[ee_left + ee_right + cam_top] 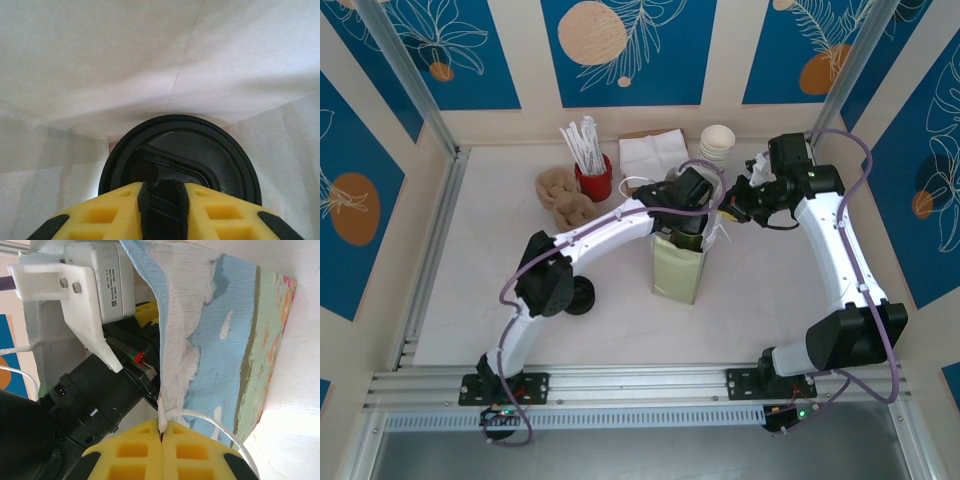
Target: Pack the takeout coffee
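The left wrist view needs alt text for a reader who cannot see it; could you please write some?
A coffee cup, seen from above by its round black lid, sits inside a white paper bag whose walls surround it. The left hand, yellow-tipped, hangs at the bottom edge over the lid's near rim.

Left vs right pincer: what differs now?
Left pincer is down inside the bag, over the coffee; right pincer is outside, at its rim. Right pincer is shut on the bag's edge; left pincer's fingers stand apart. Both have yellow fingers.
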